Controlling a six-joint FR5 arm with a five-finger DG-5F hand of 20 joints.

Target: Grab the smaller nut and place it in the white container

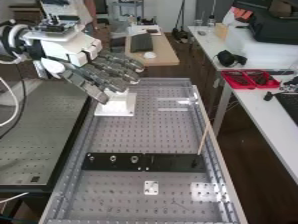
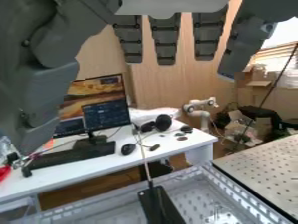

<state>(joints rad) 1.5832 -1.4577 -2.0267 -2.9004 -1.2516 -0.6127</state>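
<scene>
high view shows the hand (image 1: 108, 73) unclenched, fingers straight, the smaller nut (image 1: 91, 158) on the black bar (image 1: 174, 162).

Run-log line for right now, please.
hand: open, empty, raised by far end of bench | smaller nut: on black bar | larger nut, bearing: same bar | grasp: not yet made | placement: pending

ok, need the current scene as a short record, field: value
hand: open, fingers straight; hand at the bench's far end
smaller nut: smaller nut on the black bar, leftmost of the row in the high view
larger nut: larger nut between smaller nut and bearing
bearing: bearing on the bar
white piece: white piece close by the fingers; can't tell if it's the container
task state: smaller nut not yet picked
</scene>
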